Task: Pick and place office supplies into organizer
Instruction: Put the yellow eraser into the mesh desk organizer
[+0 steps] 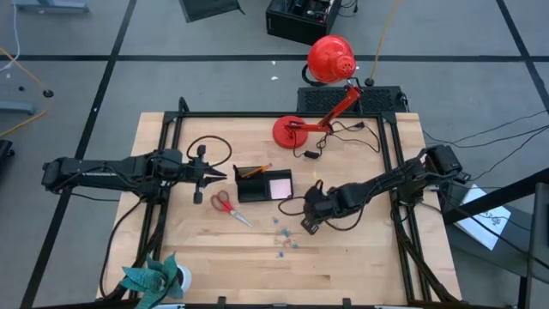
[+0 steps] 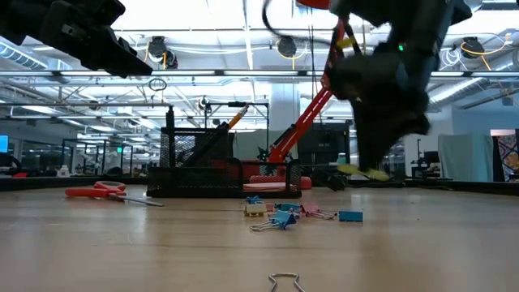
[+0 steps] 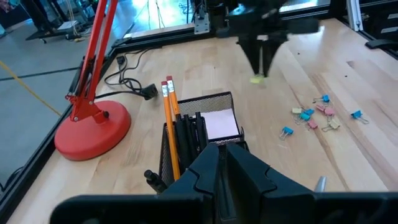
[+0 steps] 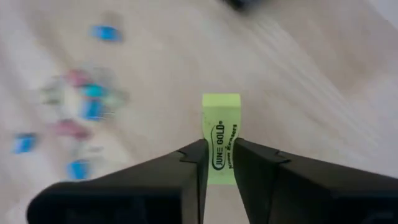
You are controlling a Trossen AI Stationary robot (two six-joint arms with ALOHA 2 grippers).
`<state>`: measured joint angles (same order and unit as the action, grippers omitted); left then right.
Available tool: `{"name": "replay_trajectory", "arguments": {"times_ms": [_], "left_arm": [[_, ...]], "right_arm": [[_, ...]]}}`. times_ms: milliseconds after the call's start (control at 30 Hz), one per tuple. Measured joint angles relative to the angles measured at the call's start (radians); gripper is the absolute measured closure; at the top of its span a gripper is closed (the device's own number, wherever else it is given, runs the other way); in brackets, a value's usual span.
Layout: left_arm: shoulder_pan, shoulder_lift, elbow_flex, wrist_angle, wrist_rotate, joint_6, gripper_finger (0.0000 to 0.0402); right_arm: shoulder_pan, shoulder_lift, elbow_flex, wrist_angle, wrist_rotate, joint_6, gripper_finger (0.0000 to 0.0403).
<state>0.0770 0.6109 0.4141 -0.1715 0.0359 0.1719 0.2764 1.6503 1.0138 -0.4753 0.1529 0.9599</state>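
My right gripper (image 4: 219,152) is shut on a yellow-green eraser (image 4: 221,124) and hangs over the table (image 1: 360,257), right of the organizer and above the clips. The organizer (image 1: 257,184), a black mesh tray, holds orange pencils (image 3: 169,124), dark pens (image 3: 186,134) and the pale pink notepad (image 1: 280,184). My left gripper (image 3: 224,163) hovers shut and empty just left of the organizer. The red-handled scissors (image 1: 226,204) lie flat in front of the tray. Small blue, pink and yellow binder clips (image 3: 314,115) lie scattered on the wood. My right gripper pinches the eraser between its two fingers, on the narrow sides of its rear half (image 4: 219,168). The free end (image 4: 221,102) sticks out past the fingertips. The fingers (image 3: 262,59) point down from above. The eraser (image 2: 361,172) is lifted clear of the table.
The red desk lamp stands on its round base (image 1: 292,130) at the far edge, its cord (image 1: 339,129) trailing on the wood. A teal plant in a white pot (image 1: 159,279) sits at the near left corner. A loose wire clip (image 2: 284,281) lies near the front edge.
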Motion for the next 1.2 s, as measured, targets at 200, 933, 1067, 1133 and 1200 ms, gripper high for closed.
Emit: {"name": "replay_trajectory", "arguments": {"times_ms": [200, 933, 1067, 1133, 1200], "left_arm": [[0.0, 0.0, 0.0, 0.005, 0.001, -0.008, 0.0366], [0.0, 0.0, 0.0, 0.016, 0.012, -0.013, 0.0366], [0.0, 0.0, 0.0, 0.015, 0.011, -0.013, 0.0366], [0.0, 0.0, 0.0, 0.016, 0.013, -0.01, 0.0366], [-0.001, 0.0, 0.0, 0.017, 0.016, -0.004, 0.0366]], "right_arm": [[0.0, 0.0, 0.001, 0.298, 0.01, -0.225, 0.0349], [-0.113, 0.227, 0.237, 0.565, 0.083, -0.835, 0.0348], [-0.146, 0.308, 0.335, 0.464, 0.083, -0.872, 0.0348], [-0.155, 0.338, 0.383, 0.461, 0.083, -0.902, 0.0348], [-0.16, 0.362, 0.42, 0.441, 0.083, -0.93, 0.0348]]}}
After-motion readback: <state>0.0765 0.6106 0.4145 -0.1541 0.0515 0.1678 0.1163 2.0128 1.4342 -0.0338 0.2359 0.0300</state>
